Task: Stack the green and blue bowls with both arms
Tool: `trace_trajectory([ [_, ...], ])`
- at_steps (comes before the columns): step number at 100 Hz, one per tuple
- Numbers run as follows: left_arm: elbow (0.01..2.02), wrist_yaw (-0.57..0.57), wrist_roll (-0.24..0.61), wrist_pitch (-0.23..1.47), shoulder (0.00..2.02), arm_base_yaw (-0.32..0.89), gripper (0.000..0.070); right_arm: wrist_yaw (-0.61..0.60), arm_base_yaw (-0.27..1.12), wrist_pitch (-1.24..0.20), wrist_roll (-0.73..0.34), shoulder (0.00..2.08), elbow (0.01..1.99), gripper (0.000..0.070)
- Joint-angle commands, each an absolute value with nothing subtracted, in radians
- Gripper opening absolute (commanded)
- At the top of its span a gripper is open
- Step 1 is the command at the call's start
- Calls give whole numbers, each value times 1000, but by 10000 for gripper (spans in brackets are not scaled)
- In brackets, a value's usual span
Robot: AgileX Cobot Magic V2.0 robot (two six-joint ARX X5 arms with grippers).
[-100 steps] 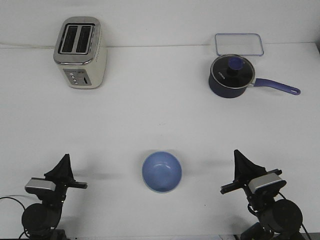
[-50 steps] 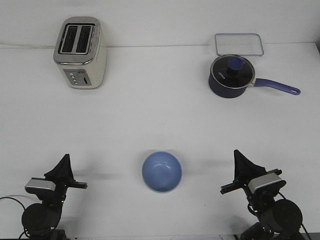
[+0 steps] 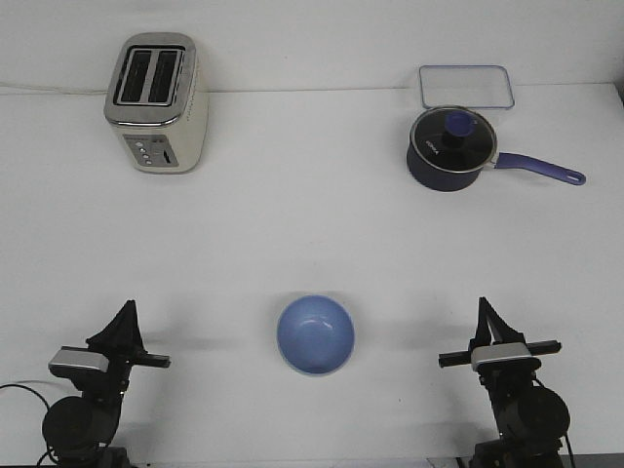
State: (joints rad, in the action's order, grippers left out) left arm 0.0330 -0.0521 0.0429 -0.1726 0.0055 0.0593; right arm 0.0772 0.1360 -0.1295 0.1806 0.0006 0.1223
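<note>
Front view: a white tabletop [image 3: 312, 234] seen from above. A blue bowl [image 3: 315, 334] sits upright near the front edge, midway between the two arms and well apart from both. The green bowl cannot be made out. The left gripper [image 3: 125, 317] rests at the front left corner, the right gripper [image 3: 486, 317] at the front right; each holds nothing, its fingers drawn to a point and apparently clenched. At the back stand a toaster [image 3: 156, 102] on the left and a saucepan [image 3: 451, 147] on the right, a clear lid [image 3: 466, 86] behind it.
</note>
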Motion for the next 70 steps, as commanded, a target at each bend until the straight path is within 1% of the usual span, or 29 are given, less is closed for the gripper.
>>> trace_trajectory([
  [1,14,-52,45,-183,5,60,14,68,120,-104,230,1,97,0],
  [8,14,-52,45,-183,5,60,14,63,109,-90,231,1,59,0],
  [15,14,-52,45,-181,5,60,14,50,106,-38,224,1,15,0],
  [24,14,-52,45,-181,4,60,14,25,106,-67,204,1,13,0],
  [70,14,-52,45,-181,4,60,14,26,106,-45,195,1,13,0],
])
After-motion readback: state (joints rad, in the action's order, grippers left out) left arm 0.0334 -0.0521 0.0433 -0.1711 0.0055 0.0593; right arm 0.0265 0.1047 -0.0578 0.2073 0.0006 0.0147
